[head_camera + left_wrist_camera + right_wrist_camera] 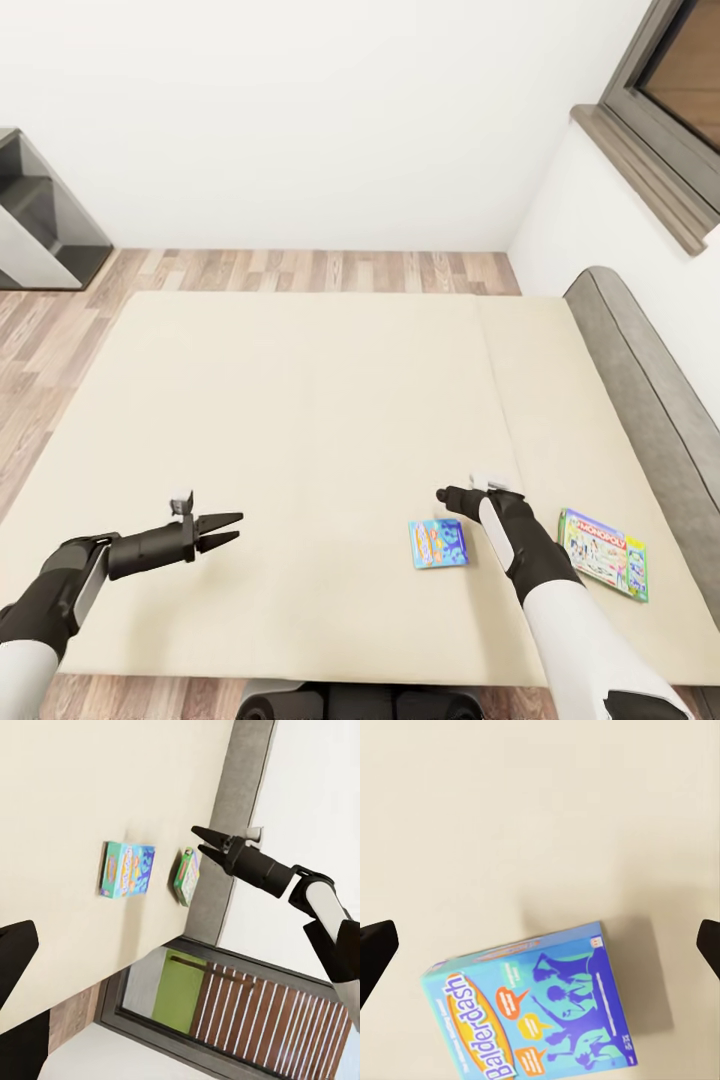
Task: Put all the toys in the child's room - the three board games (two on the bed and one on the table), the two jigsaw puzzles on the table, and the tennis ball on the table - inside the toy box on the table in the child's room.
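Observation:
Two board games lie on the beige bed (300,420) near its front right. The blue one (438,544) (127,870) reads "Balderdash" (532,1009). The white-and-green one (603,553) (187,876) lies beside the grey headboard (650,390). My right gripper (447,495) (204,844) (540,945) hangs open well above the bed, at the far edge of the blue game, and holds nothing. My left gripper (228,530) is open and empty over the bed's front left. The toy box, jigsaw puzzles and tennis ball are out of view.
A dark grey unit with a white panel (40,225) stands on the wood floor (300,270) at the far left. White walls close the back and right, with a dark-framed window (665,110) above the headboard. The bed's front edge is right below me.

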